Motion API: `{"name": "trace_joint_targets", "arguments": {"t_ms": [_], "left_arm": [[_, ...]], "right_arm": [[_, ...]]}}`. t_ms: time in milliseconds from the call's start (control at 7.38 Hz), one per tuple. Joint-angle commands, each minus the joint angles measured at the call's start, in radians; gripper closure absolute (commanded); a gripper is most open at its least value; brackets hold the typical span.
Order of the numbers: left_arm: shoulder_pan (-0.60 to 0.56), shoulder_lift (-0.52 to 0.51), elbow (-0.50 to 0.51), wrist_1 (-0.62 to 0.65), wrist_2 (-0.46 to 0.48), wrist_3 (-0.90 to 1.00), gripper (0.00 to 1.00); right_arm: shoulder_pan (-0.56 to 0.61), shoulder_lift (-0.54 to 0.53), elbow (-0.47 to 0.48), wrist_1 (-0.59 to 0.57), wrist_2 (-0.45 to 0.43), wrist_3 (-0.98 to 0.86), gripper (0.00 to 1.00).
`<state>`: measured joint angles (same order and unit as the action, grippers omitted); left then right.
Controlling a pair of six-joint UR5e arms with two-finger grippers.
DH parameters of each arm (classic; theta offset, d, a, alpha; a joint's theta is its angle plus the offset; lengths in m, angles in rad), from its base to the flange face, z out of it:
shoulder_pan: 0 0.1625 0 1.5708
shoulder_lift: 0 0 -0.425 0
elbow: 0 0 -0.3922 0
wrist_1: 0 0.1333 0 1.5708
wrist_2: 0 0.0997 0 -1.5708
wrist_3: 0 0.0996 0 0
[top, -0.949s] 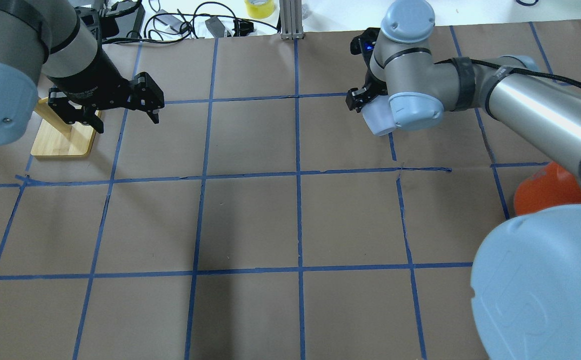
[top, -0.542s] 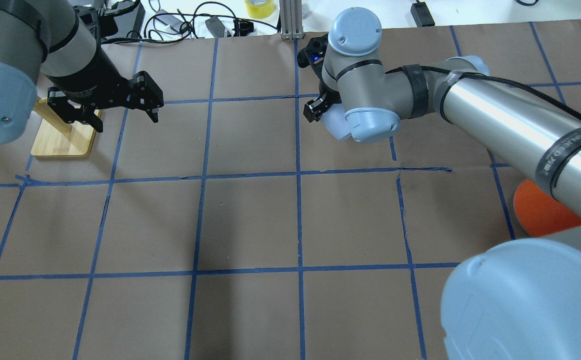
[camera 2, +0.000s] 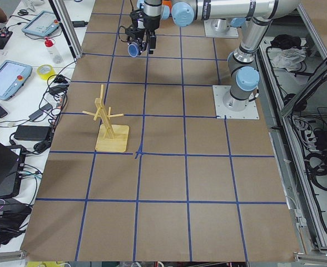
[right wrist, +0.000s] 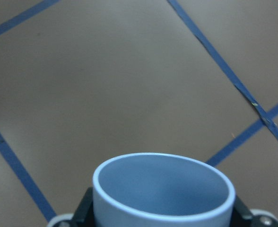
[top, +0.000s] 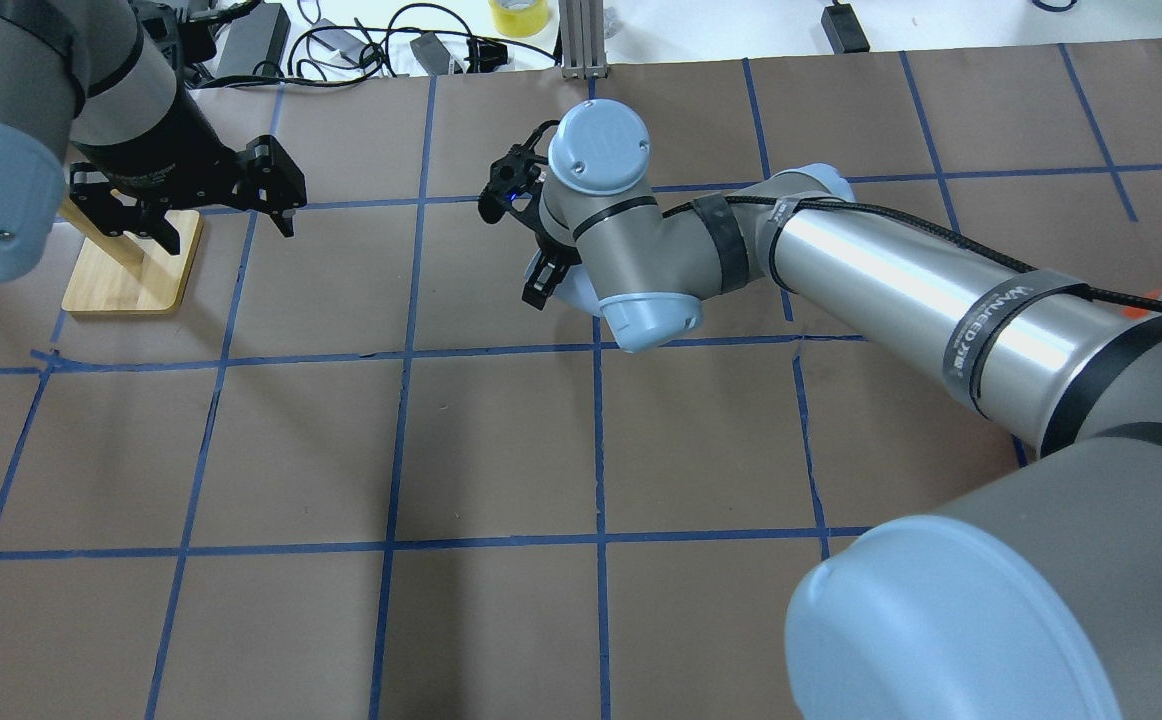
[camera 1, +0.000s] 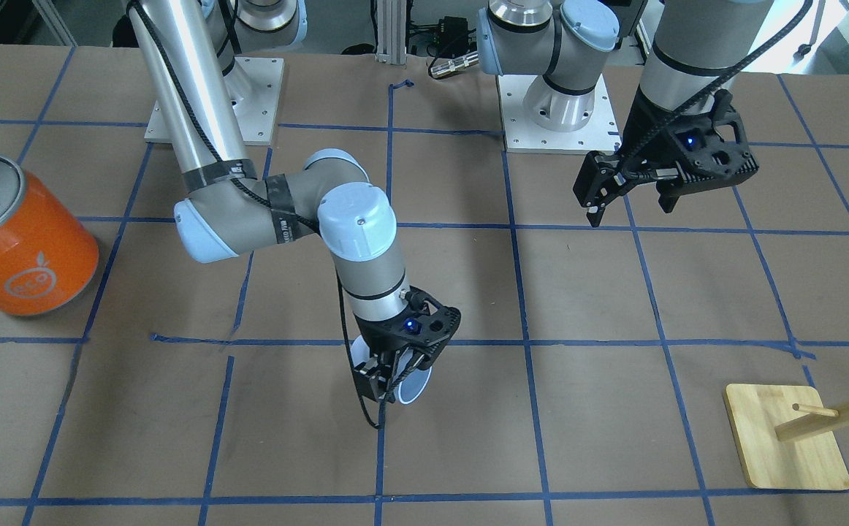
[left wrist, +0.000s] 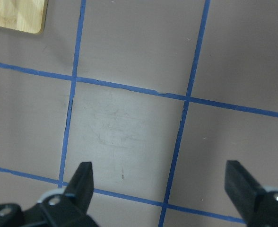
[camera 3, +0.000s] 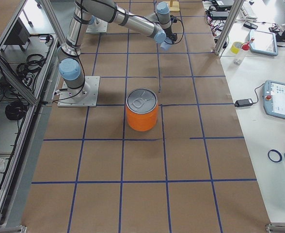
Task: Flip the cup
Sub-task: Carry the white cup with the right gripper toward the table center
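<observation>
The small pale blue-white cup (camera 1: 411, 385) is held in my right gripper (camera 1: 389, 380), which is shut on it a little above the table near the centre line. The cup is tilted, with its open mouth facing the wrist camera (right wrist: 162, 189). In the overhead view the cup (top: 574, 291) is mostly hidden under the right wrist, beside the gripper (top: 542, 283). It also shows in the exterior left view (camera 2: 133, 50). My left gripper (camera 1: 630, 208) is open and empty, hovering over bare table (left wrist: 159, 170), far from the cup.
A large orange can (camera 1: 19, 241) with a silver lid stands on my right side of the table (camera 3: 142, 110). A wooden peg stand on a bamboo base (camera 1: 786, 438) sits at the far left, just beyond my left gripper (top: 226, 232). Cables lie past the table's far edge (top: 361, 45).
My right arm has swung left across the table with the cup in its gripper, from the right half to about the centre line. My left gripper has shifted slightly left and away.
</observation>
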<state>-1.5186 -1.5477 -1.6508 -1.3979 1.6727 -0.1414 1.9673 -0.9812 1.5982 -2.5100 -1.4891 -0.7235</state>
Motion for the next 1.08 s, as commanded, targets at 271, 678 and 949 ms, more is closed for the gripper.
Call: {"name": "trace_joint_targets", "arguments": {"t_ms": [271, 678, 949], "left_arm": [[0.021, 0.000, -0.012, 0.026, 0.002, -0.006, 0.00], [0.025, 0.000, -0.012, 0.026, -0.005, -0.016, 0.00], [0.043, 0.003, 0.002, 0.029, 0.004, 0.002, 0.00]], "right_arm": [[0.044, 0.006, 0.041, -0.007, -0.011, -0.331, 0.84], [0.044, 0.007, 0.043, 0.005, -0.016, -0.407, 0.78], [0.044, 0.009, 0.045, 0.007, -0.014, -0.409, 0.55]]}}
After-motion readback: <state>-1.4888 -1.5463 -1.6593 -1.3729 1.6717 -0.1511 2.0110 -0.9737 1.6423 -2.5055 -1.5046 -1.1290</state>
